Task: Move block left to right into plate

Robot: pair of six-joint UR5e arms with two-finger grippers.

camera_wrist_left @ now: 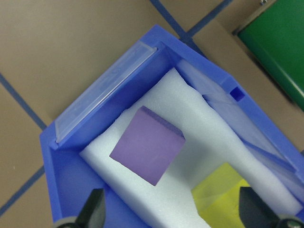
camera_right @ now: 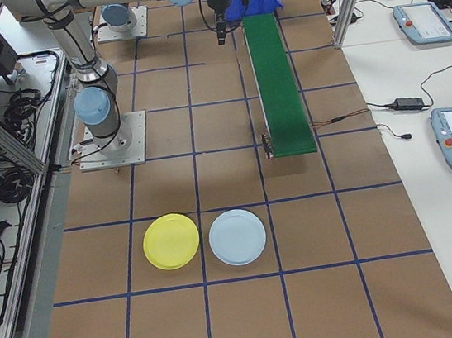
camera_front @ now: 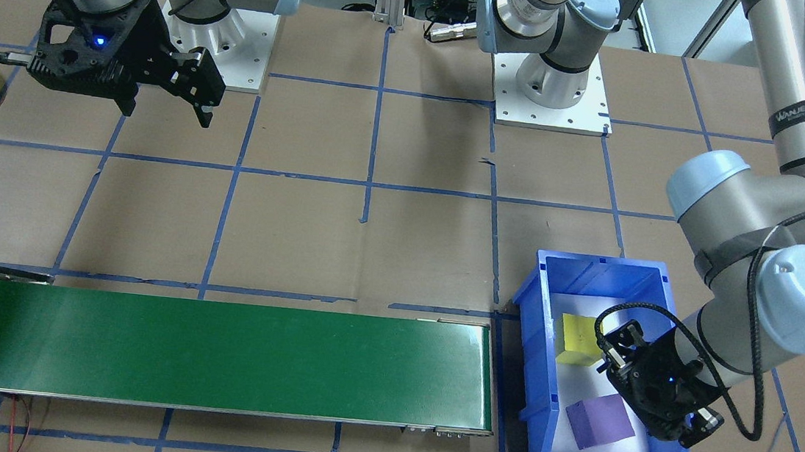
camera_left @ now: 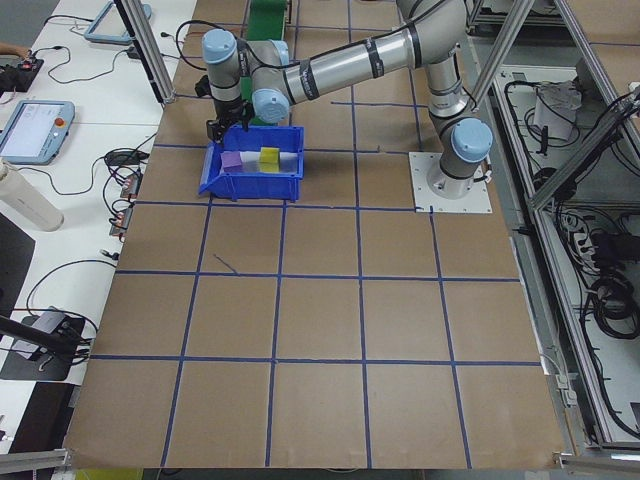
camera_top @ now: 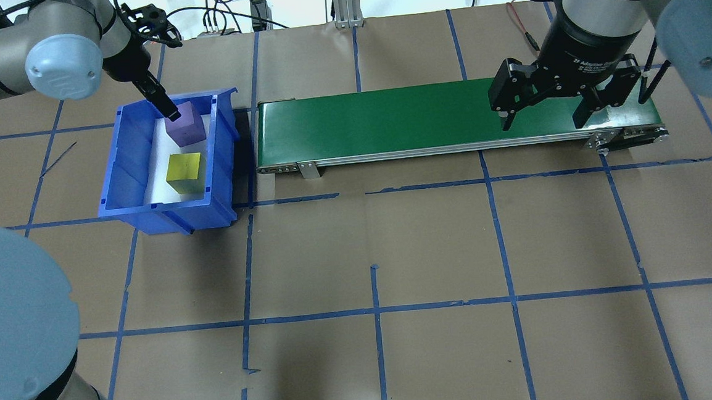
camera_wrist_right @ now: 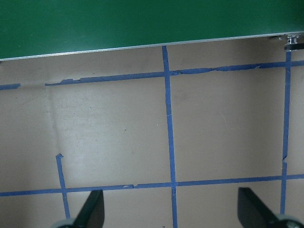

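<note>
At the surface's left end, the left gripper [camera_top: 168,109] hangs over the blue bin [camera_top: 119,154], its jaws spread wide and empty above the purple block [camera_top: 186,125]; a yellow block [camera_top: 184,171] sits beside it on white foam [camera_wrist_left: 199,147]. The green conveyor belt [camera_top: 388,121] runs along the far edge. The right gripper [camera_top: 542,117] hovers wide open, holding nothing, near the belt's right end. The yellow plate [camera_right: 171,241] lies near the right edge, beside a pale blue plate [camera_right: 237,237].

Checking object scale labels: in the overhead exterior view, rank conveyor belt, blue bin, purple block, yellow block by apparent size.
1. Green conveyor belt, largest.
2. Blue bin.
3. Purple block and yellow block: they look about alike, so no ranking between them.
</note>
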